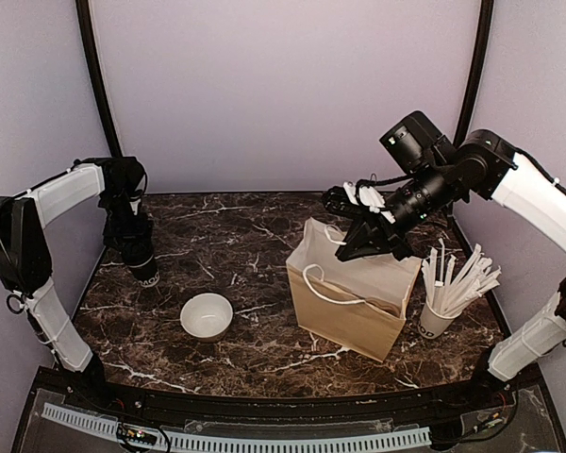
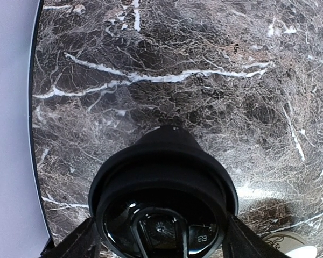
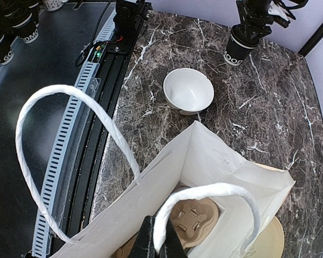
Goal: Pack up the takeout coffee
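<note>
The takeout coffee (image 1: 143,269), a black cup with white markings and a black lid (image 2: 164,193), stands upright on the marble table at the left. My left gripper (image 1: 138,251) comes down over it, one finger against each side of the lid rim, seen from the right wrist too (image 3: 251,27). My right gripper (image 3: 160,242) is shut on one white handle (image 3: 215,191) of the paper bag (image 1: 344,311), holding the bag's mouth open. A brown pulp cup carrier (image 3: 194,217) lies at the bottom of the bag.
A wide white bowl (image 1: 207,316) sits between the coffee and the bag. A white cup of straws (image 1: 439,321) stands right of the bag. Black uprights rise at both back corners. More black cups (image 3: 21,24) stand off the table, beyond its front rail.
</note>
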Robot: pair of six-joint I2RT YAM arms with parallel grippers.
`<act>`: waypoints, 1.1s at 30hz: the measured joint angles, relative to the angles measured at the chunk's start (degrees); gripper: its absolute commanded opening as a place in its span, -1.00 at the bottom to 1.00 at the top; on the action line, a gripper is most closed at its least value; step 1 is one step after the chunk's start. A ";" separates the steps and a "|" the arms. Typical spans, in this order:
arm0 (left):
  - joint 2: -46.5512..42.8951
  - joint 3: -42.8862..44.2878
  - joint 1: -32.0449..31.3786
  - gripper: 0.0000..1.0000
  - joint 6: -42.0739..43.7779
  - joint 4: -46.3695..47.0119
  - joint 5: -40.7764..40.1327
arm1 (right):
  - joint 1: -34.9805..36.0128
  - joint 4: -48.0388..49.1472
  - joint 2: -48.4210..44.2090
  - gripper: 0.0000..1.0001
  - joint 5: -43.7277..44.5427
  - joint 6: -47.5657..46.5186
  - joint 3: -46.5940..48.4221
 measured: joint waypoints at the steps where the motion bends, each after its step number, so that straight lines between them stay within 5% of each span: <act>1: 0.00 0.00 0.11 0.54 0.00 0.04 0.07 | 0.00 0.00 0.00 -1.00 0.00 0.02 0.00; 17: -1.16 2.36 -0.28 0.20 0.83 -1.29 2.99 | 0.00 1.68 0.55 -1.00 0.74 1.68 1.66; 27: -16.94 14.69 -6.51 0.18 5.90 1.84 9.49 | 0.00 6.27 7.58 -1.00 -0.98 3.50 12.24; 33: -24.11 13.86 -7.87 0.10 10.84 6.12 16.15 | 0.46 4.68 10.71 -1.00 -7.15 0.55 17.79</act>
